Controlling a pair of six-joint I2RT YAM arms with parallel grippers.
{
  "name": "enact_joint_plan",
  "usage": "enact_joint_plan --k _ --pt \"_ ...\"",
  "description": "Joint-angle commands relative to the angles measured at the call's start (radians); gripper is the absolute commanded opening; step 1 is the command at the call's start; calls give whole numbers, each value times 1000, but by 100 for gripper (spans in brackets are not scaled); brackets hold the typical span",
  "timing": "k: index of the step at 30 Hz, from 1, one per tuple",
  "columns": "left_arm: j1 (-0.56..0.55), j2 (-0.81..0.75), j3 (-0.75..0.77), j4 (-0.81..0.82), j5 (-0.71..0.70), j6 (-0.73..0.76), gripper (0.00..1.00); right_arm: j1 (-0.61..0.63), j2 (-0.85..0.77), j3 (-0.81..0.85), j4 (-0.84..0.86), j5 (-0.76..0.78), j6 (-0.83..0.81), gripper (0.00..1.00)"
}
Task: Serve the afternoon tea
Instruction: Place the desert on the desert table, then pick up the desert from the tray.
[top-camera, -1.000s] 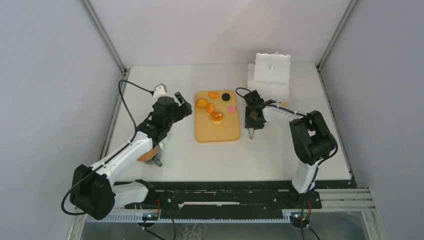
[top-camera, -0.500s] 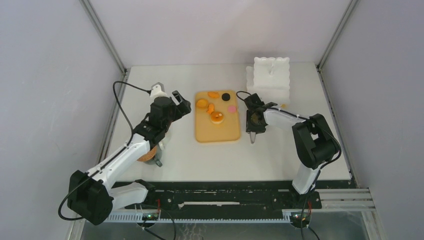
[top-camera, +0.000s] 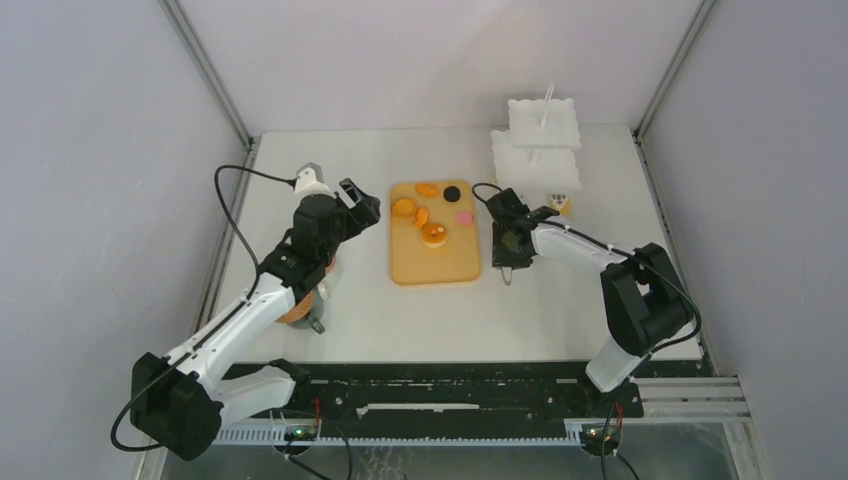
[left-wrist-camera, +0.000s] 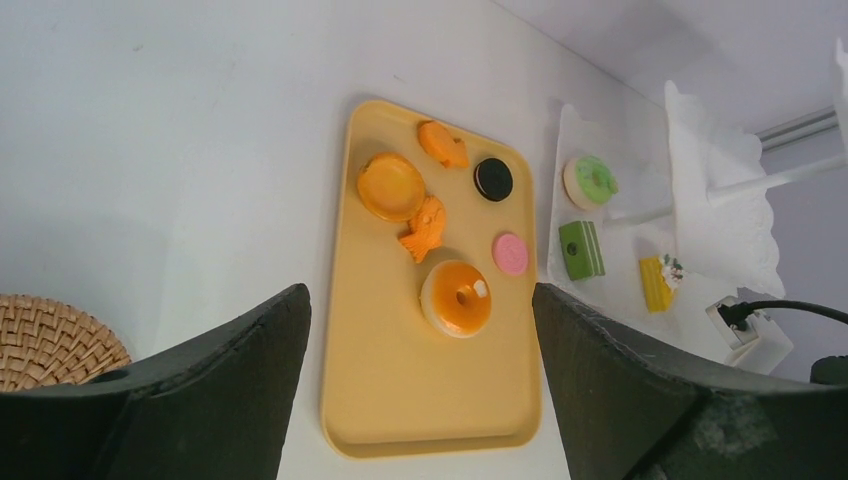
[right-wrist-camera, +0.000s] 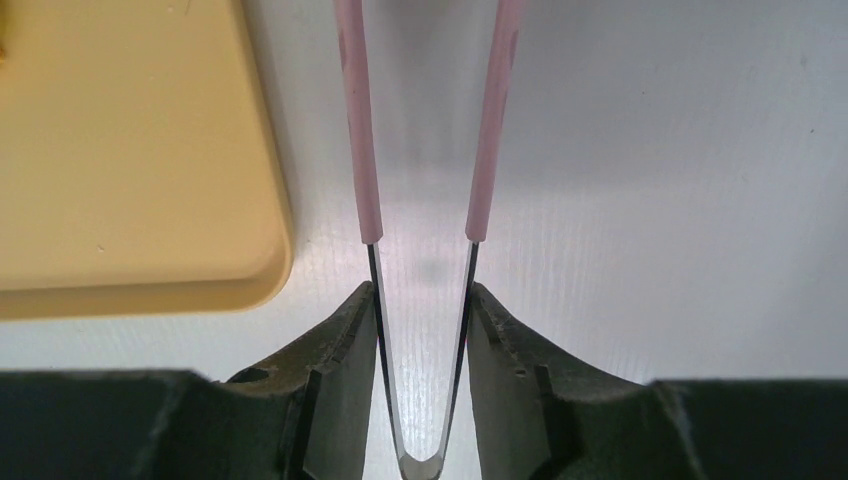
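Several toy pastries lie on the tan tray (top-camera: 435, 265): orange tarts (left-wrist-camera: 390, 186), a black round (left-wrist-camera: 493, 178), a pink round (left-wrist-camera: 510, 253) and an orange donut (left-wrist-camera: 456, 297). A green donut (left-wrist-camera: 590, 180), a green slice (left-wrist-camera: 581, 249) and a yellow wedge (left-wrist-camera: 657, 283) rest on the white tiered stand (top-camera: 540, 140). My left gripper (top-camera: 355, 210) hovers open to the left of the tray and holds nothing; in its wrist view the left gripper (left-wrist-camera: 420, 300) frames the tray. My right gripper (right-wrist-camera: 420, 300) is shut on the pink tongs (right-wrist-camera: 355, 120), just right of the tray.
A wicker coaster (left-wrist-camera: 50, 340) lies by the left arm, partly under it in the top view (top-camera: 295, 308). The stand occupies the far right corner. Bare white table (top-camera: 450, 320) lies between the tray and the arm bases.
The left gripper has drifted slightly left and farther back. The right arm's elbow has pulled toward the near edge, uncovering the yellow wedge, while its gripper keeps the tongs beside the tray.
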Motion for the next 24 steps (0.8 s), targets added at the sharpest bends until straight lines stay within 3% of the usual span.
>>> enact_joint_plan --k 1,15,24 --pt "6 -41 -15 32 10 -5 86 17 -72 1 -14 40 25 43" --pt "3 -94 -38 15 4 -16 86 82 -195 -40 -55 67 42 40" --pt "0 -119 -58 -4 -4 -26 86 210 -225 -13 -60 38 71 40"
